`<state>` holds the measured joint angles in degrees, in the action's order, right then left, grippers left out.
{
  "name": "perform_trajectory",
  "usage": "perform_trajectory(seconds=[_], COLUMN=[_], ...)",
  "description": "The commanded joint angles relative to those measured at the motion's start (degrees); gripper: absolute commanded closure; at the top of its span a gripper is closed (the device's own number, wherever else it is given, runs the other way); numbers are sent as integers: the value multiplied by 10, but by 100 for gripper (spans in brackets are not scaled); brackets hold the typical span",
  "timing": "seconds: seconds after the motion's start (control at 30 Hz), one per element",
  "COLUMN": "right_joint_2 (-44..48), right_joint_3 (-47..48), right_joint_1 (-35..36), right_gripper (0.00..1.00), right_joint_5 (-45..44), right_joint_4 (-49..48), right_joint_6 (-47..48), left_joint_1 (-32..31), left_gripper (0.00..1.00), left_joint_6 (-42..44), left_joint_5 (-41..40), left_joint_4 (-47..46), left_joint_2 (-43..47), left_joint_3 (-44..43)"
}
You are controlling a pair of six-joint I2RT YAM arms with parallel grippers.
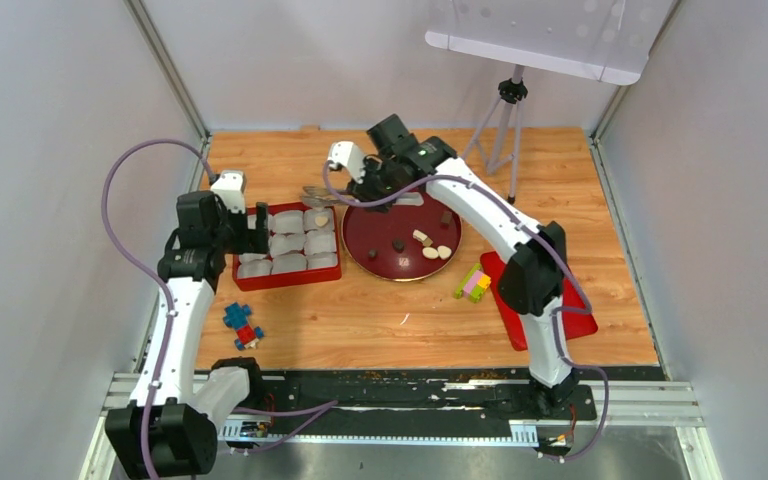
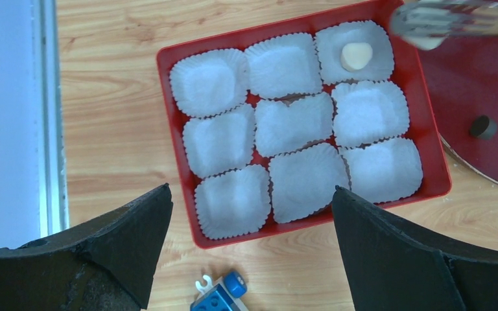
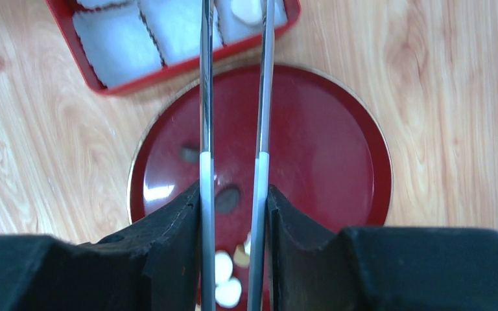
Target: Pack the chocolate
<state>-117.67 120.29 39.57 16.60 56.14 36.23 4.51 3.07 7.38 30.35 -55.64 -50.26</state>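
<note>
With the right gripper (image 3: 233, 194) clenched on the metal tongs (image 3: 204, 97), squeezing their arms partway together, the tips reach over the red tray (image 2: 363, 208) at its far plate-side corner; can't tell if they carry anything. One cream chocolate (image 2: 355, 56) sits in that corner's paper cup (image 2: 376, 39), and the other chocolates (image 1: 430, 252) lie on the round plate (image 3: 337, 149) just beside the tray. Risks as I read it: tips snag a fluted cup and drag it, or a lump skids on the glossy plate; the left gripper (image 2: 251, 189), wide open and empty, hangs over the tray's left edge, while toy blocks (image 1: 243, 327) lie nearer than the tray, out of the path.
</note>
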Motion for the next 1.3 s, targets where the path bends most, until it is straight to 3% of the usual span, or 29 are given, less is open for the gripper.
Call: perform_trajectory(seconds=[0.0,0.53,0.7,1.03,1.27], right_joint_2=[-61,-182,-201,-204,-159], right_joint_3=[80,178,189,199,186], right_joint_1=[24,60,66,70,69], right_gripper=[90,87,75,66,71], right_joint_5=[23,14,5,-1,-13], right_joint_4=[-40,-89,-101,-107,-94], right_joint_6=[-23,-49,-50,-59,-47], left_joint_1=[12,30,32,33,33], left_gripper=[0,0,0,0,0], left_joint_6=[18,35,30,20,15], left_joint_5=[-25,-27,-19,-8,-4], left_joint_4=[25,75,71,58,44], left_joint_2=[25,61,59,53,49], left_joint_3=[-40,-44,-41,-35,-34])
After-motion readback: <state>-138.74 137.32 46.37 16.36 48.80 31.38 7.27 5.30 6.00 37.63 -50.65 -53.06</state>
